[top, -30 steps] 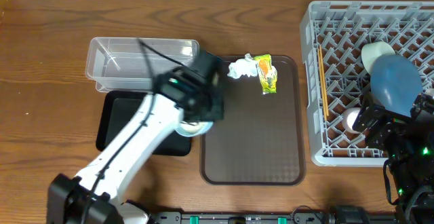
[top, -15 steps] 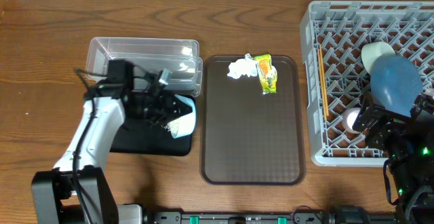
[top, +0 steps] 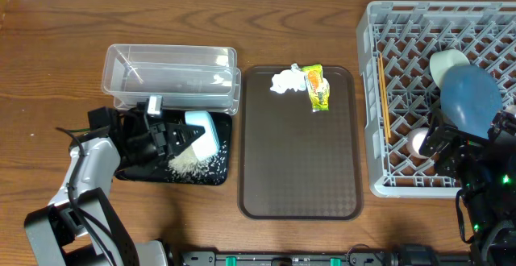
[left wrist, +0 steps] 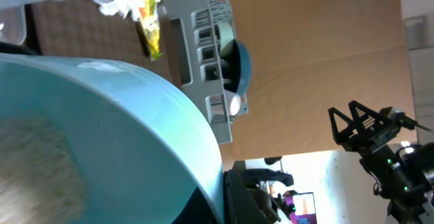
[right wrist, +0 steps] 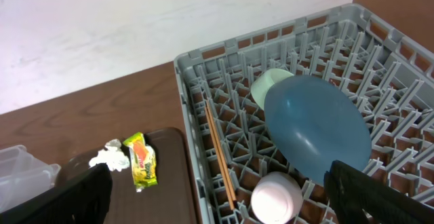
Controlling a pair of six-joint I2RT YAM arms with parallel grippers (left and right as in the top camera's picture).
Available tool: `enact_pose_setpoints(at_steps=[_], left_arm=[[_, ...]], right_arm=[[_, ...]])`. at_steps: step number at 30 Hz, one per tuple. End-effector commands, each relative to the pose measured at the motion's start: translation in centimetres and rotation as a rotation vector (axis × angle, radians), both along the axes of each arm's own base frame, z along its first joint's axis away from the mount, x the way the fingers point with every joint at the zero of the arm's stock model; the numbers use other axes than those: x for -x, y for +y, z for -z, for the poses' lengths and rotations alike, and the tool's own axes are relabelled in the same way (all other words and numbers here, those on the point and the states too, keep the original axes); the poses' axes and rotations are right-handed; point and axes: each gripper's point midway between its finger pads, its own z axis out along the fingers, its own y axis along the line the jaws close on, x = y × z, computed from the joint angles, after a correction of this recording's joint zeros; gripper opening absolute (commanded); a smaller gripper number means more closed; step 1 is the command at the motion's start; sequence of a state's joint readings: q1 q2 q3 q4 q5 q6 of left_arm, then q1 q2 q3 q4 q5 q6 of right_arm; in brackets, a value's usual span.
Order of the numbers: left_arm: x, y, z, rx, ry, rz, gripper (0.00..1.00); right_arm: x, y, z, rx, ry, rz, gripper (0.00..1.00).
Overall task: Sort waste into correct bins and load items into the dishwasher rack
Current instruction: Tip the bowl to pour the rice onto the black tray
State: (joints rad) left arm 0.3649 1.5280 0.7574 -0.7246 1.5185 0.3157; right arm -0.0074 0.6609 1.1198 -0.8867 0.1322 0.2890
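From above, the left pincer (top: 171,135) grips the mint bowl (top: 200,133) by its rim, tipped on its side over the black tray (top: 133,172) at the near left of the table (top: 48,48). Rice (top: 190,163) lies heaped and scattered on that tray, under the bowl's mouth. The tub (top: 169,72) sits just beyond, touching the tray's far edge. On the brown tray (top: 298,161) in the middle, the tissue (top: 284,81) and wrapper (top: 318,87) lie together at the far end. The rack (top: 403,24) on the right holds the chopsticks (top: 383,97) along its left side, the white bowl (top: 447,60), the blue bowl (top: 470,97) leaning over it, and the cup (top: 418,143) near the front.

The left wrist view shows the mint bowl filling the lower left of the frame, rice inside, a dark finger (left wrist: 245,198) against its edge.

In the right wrist view, the right pincer (right wrist: 217,183) is spread wide and holds nothing, above the rack.
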Motion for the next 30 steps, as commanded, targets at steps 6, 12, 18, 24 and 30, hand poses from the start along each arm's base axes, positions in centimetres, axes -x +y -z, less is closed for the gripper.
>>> enact_pose_setpoints(at_steps=[6,12,18,24,30], left_arm=[[0.1,0.0,-0.8,0.032,-0.068,-0.001,0.06],[-0.2,0.2,0.1,-0.046,-0.137,0.006,0.06],[-0.5,1.2,3.5,-0.203,0.021,-0.019,0.07],[-0.5,0.6,0.6,-0.07,-0.078,-0.009,0.06],[-0.3,0.3,0.2,-0.03,-0.077,-0.004,0.06]], right_arm=[[0.1,-0.4,-0.1,0.0,-0.003,0.02,0.99],[0.1,-0.4,-0.1,0.0,-0.003,0.02,0.99],[0.1,-0.4,-0.1,0.0,-0.003,0.02,0.99],[0.1,-0.4,-0.1,0.0,-0.003,0.02,0.99],[0.1,-0.4,-0.1,0.0,-0.003,0.02,0.99]])
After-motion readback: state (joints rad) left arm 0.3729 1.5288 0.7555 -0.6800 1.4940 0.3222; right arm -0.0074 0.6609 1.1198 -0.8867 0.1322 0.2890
